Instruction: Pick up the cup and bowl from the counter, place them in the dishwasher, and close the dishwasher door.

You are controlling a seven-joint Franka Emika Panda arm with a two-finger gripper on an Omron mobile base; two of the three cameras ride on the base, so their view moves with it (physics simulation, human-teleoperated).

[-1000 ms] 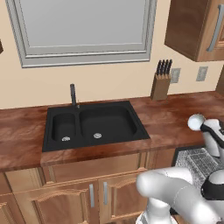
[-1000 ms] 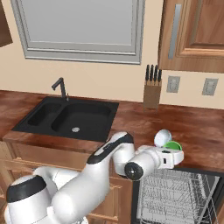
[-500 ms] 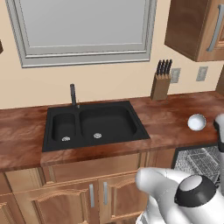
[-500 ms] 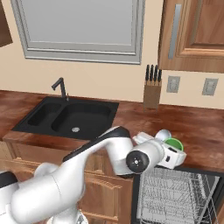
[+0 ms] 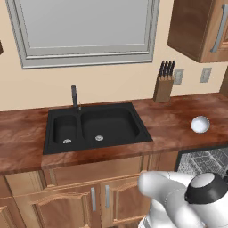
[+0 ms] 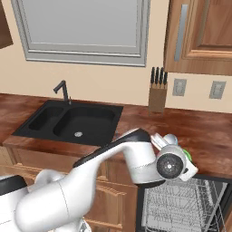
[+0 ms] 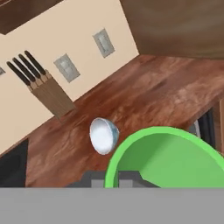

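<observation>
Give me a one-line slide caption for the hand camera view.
Hand view: green cup looms close below the camera, white bowl and knife block beyond on the counter.

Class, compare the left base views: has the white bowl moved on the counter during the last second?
No. The bowl lies where it did on the counter, to the right of the knife block and nearer the camera.

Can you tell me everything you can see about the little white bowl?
The bowl is small, round and glossy white-grey, like a shiny dome. It sits on the reddish-brown counter, right of the black sink and in front of the knife block. In the hand view it lies tipped, its pale inside showing. Nothing else touches it; the green cup is close by but apart.
</observation>
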